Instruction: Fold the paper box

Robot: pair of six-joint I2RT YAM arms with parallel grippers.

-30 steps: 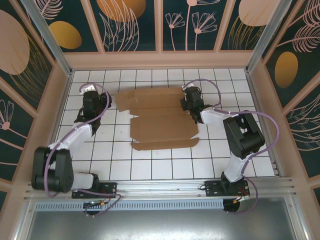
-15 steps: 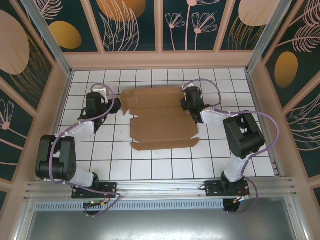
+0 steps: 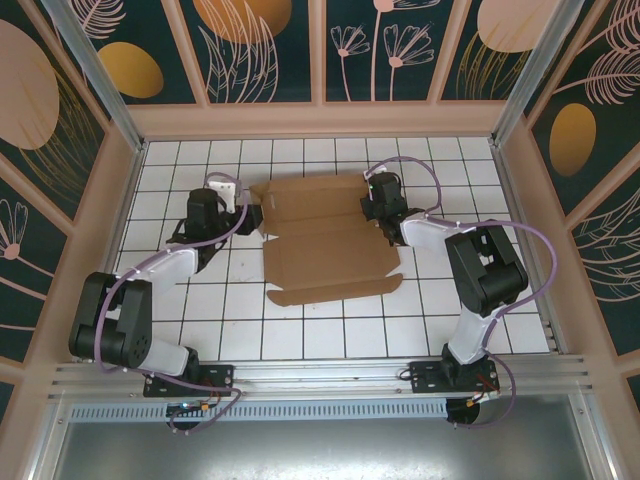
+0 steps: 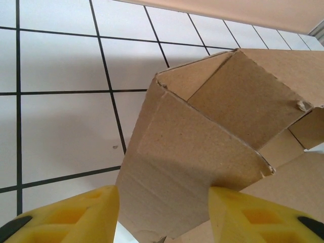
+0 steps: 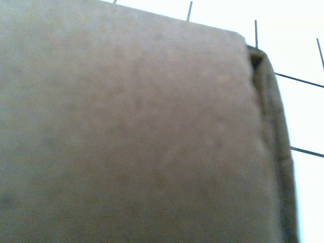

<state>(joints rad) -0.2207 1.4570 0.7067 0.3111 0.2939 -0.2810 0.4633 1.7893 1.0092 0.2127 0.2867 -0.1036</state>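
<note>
1. Box (image 3: 325,240): matt brown corrugated cardboard, edges rough-cut.
2. Table (image 3: 300,320): smooth white tiles, faintly glossy.
3. My fingers (image 4: 66,215): smooth yellow plastic.
4. Rail (image 3: 330,372): brushed metal.

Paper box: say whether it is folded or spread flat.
Partly folded: the paper box lies mostly flat on the table, but its left flaps stand bent up at the left gripper.

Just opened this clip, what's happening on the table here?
Two arms are working a flat brown paper box on the gridded table. The left gripper is at the sheet's left end, where a side flap stands lifted between its parted yellow fingers. The right gripper, closed, is above the table at the right end of the sheet, gripping its raised cardboard. Most of the sheet lies flat, not yet folded.
</note>
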